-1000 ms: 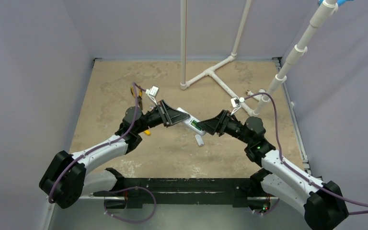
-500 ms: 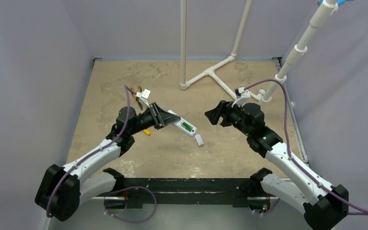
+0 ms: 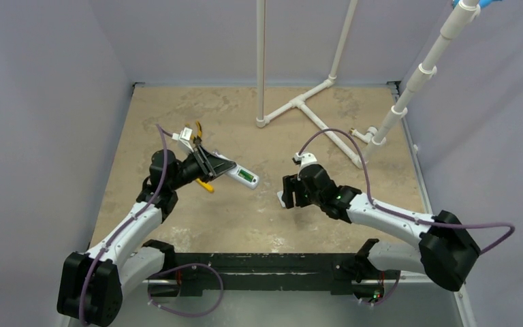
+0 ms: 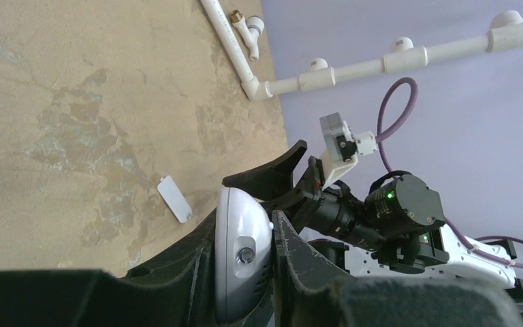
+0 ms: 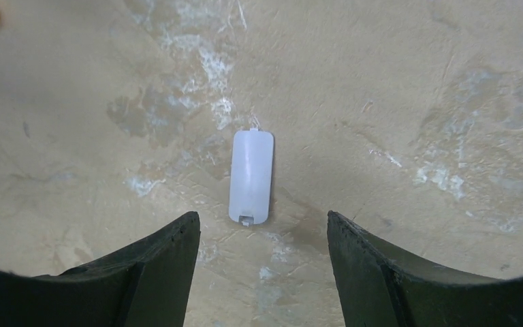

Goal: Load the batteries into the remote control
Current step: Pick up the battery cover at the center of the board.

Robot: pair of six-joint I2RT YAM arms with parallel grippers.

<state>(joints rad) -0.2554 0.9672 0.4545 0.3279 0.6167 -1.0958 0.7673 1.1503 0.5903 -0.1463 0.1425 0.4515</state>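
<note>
Right arm is dropped low now vs a second ago, right claw spread open just above the white cover on the worktop; remote control is clamped in the left claw.

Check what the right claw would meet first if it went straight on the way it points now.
The white battery cover lying flat on the table, centred ahead of the open right claw. Nothing else shows in that line; the gap is hard to judge.
</note>
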